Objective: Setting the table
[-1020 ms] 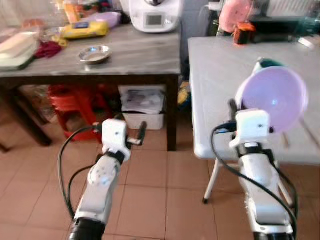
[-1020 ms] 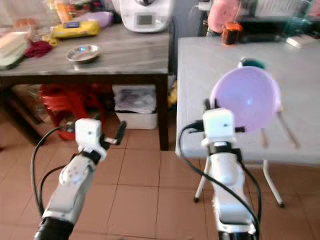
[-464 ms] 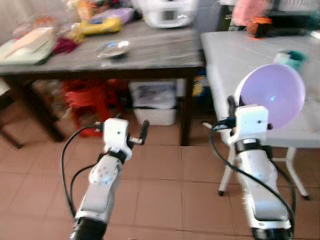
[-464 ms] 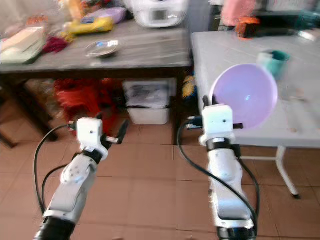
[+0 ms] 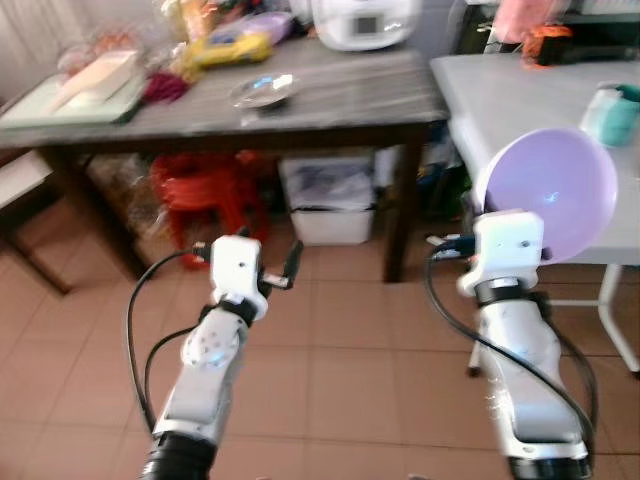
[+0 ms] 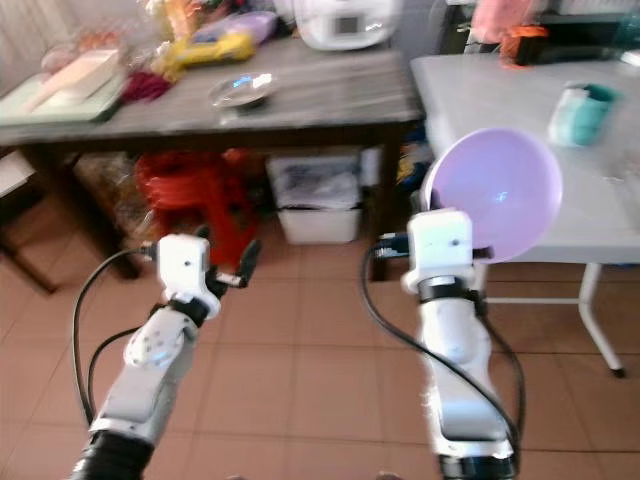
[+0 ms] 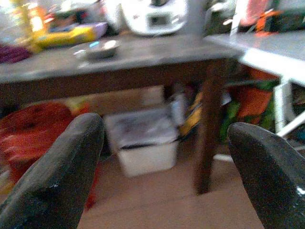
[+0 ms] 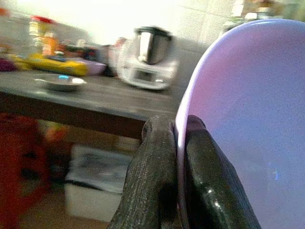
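A pale purple bowl (image 5: 550,190) is held up on its edge in front of me, hollow side toward me. My right gripper (image 8: 180,138) is shut on the bowl's rim, one black finger (image 8: 155,162) on each side. The bowl hangs in front of the near corner of a white folding table (image 5: 500,90), where a teal cup (image 5: 610,100) stands. My left gripper (image 7: 162,138) is open with nothing in it, held over the tiled floor and facing the dark wooden table (image 5: 330,100).
On the dark table sit a small metal bowl (image 5: 262,90), a white kitchen appliance (image 5: 365,20), a yellow packet (image 5: 228,45) and a tray (image 5: 75,85). Under it are a red stool (image 5: 205,185) and a white bin (image 5: 330,195). Brown floor tiles (image 5: 340,340) lie before me.
The whole picture has shifted: both tables now sit further right and the dark table's left end shows. Both arms keep their pose, and the bowl stays in the right gripper.
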